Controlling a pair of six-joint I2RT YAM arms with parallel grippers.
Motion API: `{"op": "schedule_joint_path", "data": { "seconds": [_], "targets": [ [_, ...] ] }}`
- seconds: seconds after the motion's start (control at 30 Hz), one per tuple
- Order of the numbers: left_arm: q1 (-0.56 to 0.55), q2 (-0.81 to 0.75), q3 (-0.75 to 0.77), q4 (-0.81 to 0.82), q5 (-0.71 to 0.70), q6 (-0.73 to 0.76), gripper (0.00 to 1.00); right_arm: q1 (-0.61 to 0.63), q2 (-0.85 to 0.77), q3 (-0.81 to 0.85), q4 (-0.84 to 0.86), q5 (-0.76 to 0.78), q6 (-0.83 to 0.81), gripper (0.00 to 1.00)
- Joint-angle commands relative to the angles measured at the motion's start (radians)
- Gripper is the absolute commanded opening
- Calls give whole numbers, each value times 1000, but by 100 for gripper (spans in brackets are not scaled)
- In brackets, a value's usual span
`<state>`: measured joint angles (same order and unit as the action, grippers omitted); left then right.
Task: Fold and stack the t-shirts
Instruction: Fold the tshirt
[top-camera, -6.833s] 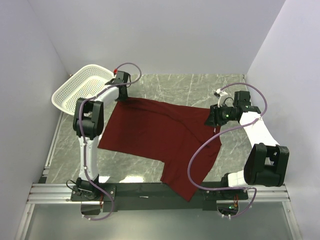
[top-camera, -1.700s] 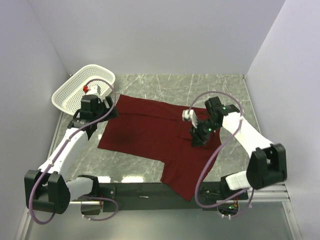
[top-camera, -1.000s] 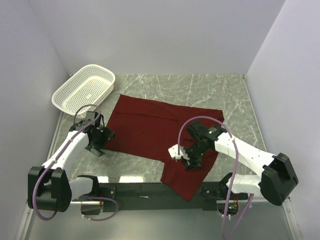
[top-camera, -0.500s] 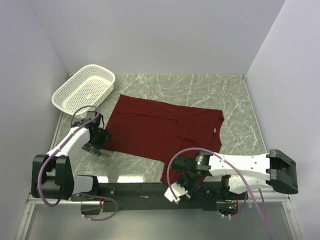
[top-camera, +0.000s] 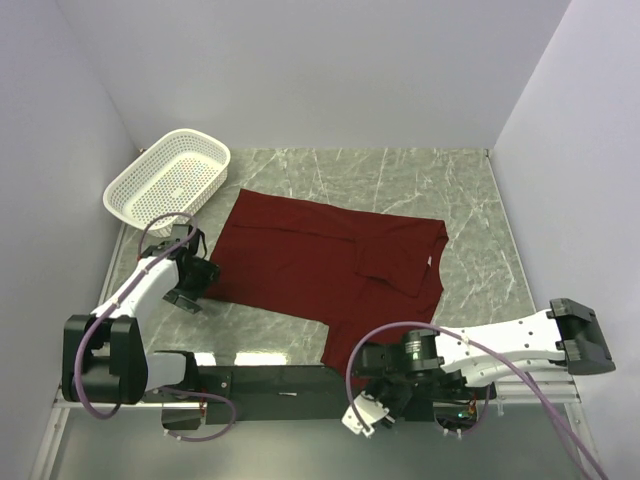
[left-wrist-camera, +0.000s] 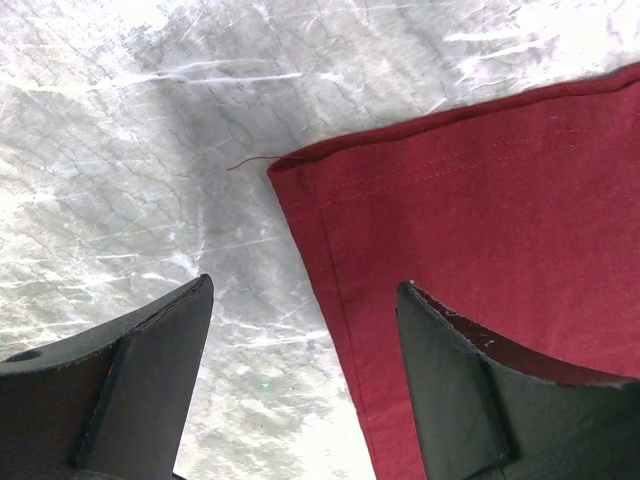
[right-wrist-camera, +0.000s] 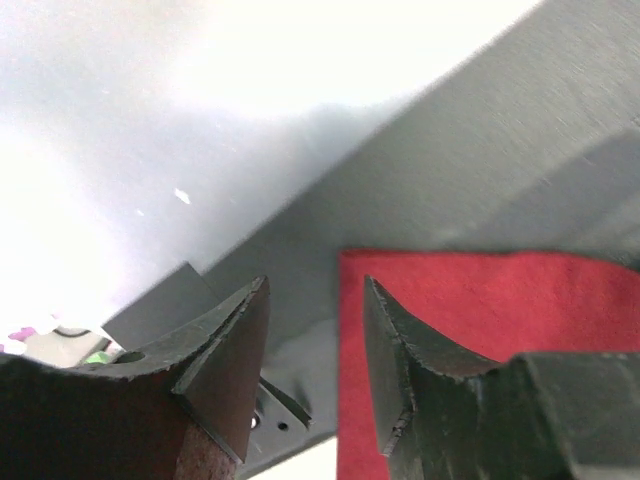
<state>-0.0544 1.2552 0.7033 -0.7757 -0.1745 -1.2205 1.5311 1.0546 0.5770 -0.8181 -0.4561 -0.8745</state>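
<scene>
Pale walls (top-camera: 300, 70) box the marbled table (top-camera: 400, 180); left tool (left-wrist-camera: 305, 285) and right tool (right-wrist-camera: 315, 283) gape apart at the t-shirt's (top-camera: 300, 265) near corners.

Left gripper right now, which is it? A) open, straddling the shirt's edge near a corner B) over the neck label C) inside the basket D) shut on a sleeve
A: the left gripper is open, one finger over the table, the other over the t-shirt, its edge between them.
</scene>
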Motion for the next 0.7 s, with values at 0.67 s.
{"op": "schedule_joint_path", "data": {
  "seconds": [0.67],
  "targets": [
    [18, -94, -25, 27, 23, 9, 79, 120, 122, -37, 181, 197, 157, 47]
  ]
}}
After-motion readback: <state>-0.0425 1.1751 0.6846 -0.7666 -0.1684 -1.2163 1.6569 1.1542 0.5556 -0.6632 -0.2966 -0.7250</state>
